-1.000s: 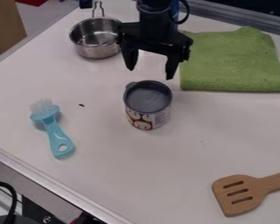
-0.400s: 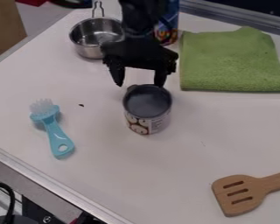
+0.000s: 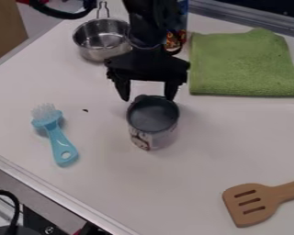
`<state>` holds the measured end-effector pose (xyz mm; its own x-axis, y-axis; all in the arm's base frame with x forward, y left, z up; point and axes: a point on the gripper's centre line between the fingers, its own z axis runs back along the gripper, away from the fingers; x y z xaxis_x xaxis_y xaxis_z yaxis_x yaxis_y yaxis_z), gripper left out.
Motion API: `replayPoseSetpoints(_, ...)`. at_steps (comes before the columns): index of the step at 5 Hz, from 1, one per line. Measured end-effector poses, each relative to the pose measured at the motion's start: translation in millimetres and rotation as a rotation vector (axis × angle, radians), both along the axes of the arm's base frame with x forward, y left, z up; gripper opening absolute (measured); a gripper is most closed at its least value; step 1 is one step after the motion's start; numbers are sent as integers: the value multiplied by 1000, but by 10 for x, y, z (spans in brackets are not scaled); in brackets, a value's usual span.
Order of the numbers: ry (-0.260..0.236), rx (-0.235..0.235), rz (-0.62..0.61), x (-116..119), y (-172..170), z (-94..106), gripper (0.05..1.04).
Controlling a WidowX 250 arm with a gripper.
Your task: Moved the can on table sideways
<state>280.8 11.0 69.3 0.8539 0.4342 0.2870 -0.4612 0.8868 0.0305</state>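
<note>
Well to the L of the can (image 3: 152,133), as I look, lies a lt blue brush (image 3: 59,140), bristles pointing away from me; btwn brush & can, a tiny dark speck (image 3: 85,110). Metal pot (image 3: 101,41) sits beyond the can, off L, handle pointing away. Gripper (image 3: 148,97) hangs right at the can's far side, claw spread wide, approx can-width; can't tell if it touches. Can itself is upright on the table (image 3: 112,183). Past it, a blue canister (image 3: 183,23), part hidden. Green towel (image 3: 245,64), beyond & R of can. Wooden spatula (image 3: 254,204), R of can, nearer me
</note>
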Motion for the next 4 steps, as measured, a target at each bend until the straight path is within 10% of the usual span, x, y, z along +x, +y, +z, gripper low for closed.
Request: replayPoseSetpoints(4, -35, -37, 163, -442, -430, -78, 999)
